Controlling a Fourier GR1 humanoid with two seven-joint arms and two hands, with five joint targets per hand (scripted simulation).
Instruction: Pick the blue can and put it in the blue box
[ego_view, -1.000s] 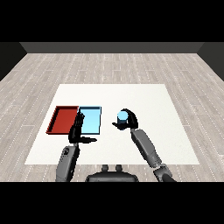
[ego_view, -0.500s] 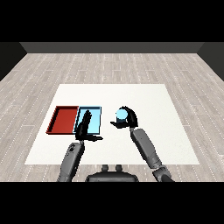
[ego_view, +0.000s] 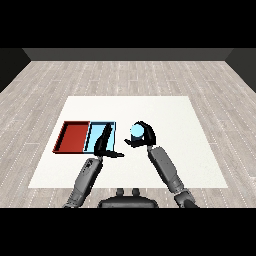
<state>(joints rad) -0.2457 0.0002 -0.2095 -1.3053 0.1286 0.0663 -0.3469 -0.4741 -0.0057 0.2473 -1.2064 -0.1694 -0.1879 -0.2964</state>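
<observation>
Covering blue tray (ego_view: 95, 135) partly, left hand (ego_view: 104, 145), right hand (ego_view: 144, 135) around blue can (ego_view: 136, 131)

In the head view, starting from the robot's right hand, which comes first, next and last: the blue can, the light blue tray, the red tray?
1. Blue can: inside the right hand, which curls round it.
2. Light blue tray: to the hand's left, partly behind the left hand.
3. Red tray: farthest left, beyond the light blue one.
</observation>
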